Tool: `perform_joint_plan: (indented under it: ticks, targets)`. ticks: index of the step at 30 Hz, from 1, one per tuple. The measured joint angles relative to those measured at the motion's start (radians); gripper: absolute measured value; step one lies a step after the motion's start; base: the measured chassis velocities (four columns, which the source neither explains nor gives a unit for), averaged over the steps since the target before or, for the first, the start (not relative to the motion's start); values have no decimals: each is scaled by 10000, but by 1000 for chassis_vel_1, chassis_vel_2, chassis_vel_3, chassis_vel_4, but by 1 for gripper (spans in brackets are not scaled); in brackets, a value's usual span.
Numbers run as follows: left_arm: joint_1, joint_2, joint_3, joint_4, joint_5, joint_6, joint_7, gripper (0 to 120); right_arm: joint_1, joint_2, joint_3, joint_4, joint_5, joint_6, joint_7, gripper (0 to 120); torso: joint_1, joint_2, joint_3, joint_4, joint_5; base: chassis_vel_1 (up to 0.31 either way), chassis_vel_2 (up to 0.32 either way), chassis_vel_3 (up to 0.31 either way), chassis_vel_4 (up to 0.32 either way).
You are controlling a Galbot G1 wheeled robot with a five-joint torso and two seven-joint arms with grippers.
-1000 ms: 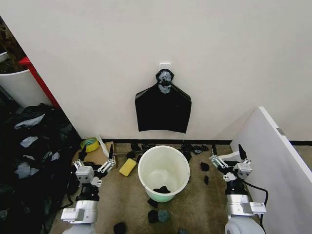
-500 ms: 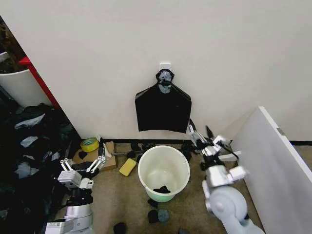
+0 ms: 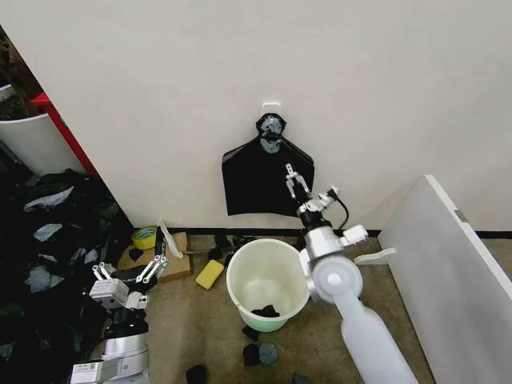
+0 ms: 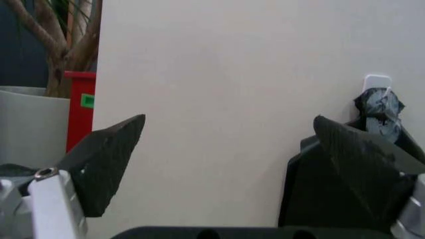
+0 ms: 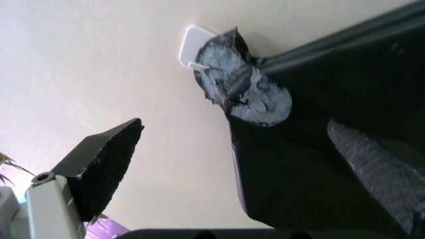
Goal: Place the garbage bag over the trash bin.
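The trash bin [image 3: 240,268], a pale cream bucket, stands upright on the floor below the wall, with a small black scrap at its bottom. The garbage bag, a flat black house-shaped bundle [image 3: 260,180] with a grey-taped knot [image 5: 249,97], hangs from a white wall hook. My right gripper [image 3: 310,186] is raised above the bin's far right rim, open, with its fingers pointing at the bundle's lower right part; in the right wrist view the bundle lies between the spread fingers [image 5: 106,159]. My left gripper [image 3: 132,270] stays low at the left, open.
A yellow sponge [image 3: 210,274], a tape roll [image 3: 146,237] and a cardboard box [image 3: 172,262] lie left of the bin. Black scraps [image 3: 258,352] dot the floor. A heap of black plastic [image 3: 48,240] fills the left side. A white panel [image 3: 448,264] slants at the right.
My right arm has swung up from low at the right to the wall, in front of the hanging bundle. My left gripper has risen slightly and shifted left.
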Motion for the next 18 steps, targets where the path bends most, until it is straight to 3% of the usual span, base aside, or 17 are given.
perform_joint_plan:
  ticks: [14, 18]
  targets:
    - [56, 109, -88, -26, -24, 119, -239, 100, 1962, 894, -202, -2322, 14, 76, -574, 100, 0, -1, -1, 2, 0, 0, 0, 0, 0]
    - [31, 103, -91, -26, -26, 137, -305, 100, 2022, 956, -154, -2578, -69, 117, -697, 91, 0, -1, -1, 0, 0, 0, 0, 0, 0]
